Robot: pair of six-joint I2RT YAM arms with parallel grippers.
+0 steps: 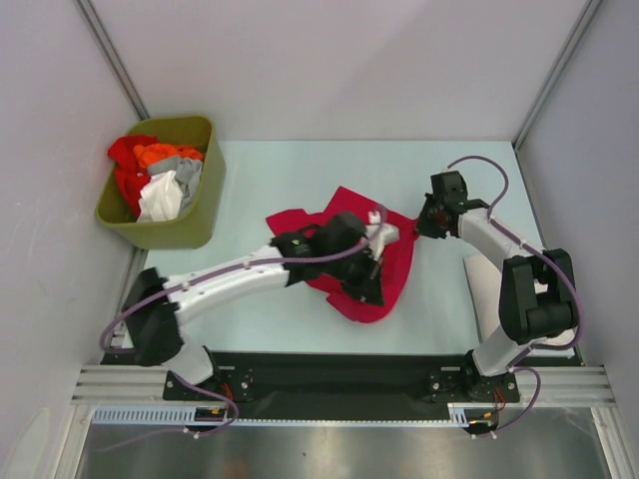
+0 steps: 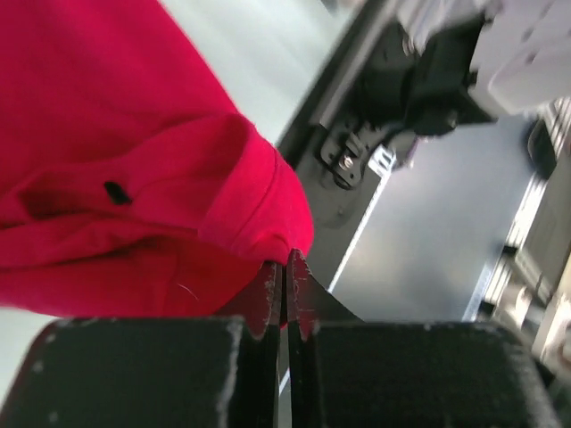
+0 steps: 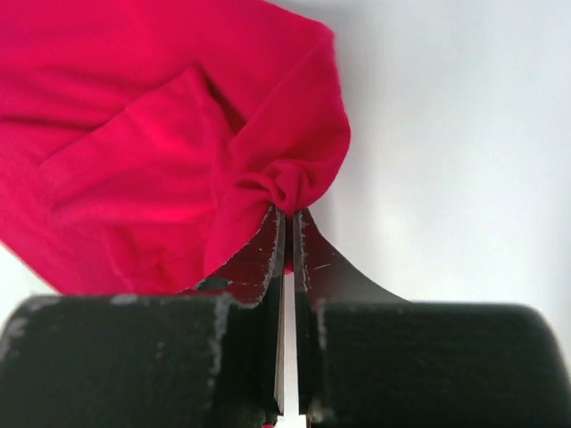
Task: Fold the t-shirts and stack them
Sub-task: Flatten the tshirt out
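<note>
A crimson-red t-shirt (image 1: pixel 399 261) lies crumpled in the middle of the pale table. My left gripper (image 1: pixel 371 271) reaches over it and is shut on a folded hem edge of the shirt (image 2: pixel 259 192), near the table's front rail. My right gripper (image 1: pixel 420 228) is at the shirt's right corner, and its jaws are pinched on a small bunch of the red cloth (image 3: pixel 290 183). Other t-shirts are heaped in the bin: red (image 1: pixel 128 168), orange (image 1: pixel 160 155), grey (image 1: pixel 186 173) and white (image 1: pixel 160 198).
The olive-green bin (image 1: pixel 205 205) stands at the far left of the table. A pale flat cloth (image 1: pixel 486 294) lies at the right edge, under my right arm. Grey walls close in the left, right and back. The black front rail (image 1: pixel 329 369) runs along the near edge.
</note>
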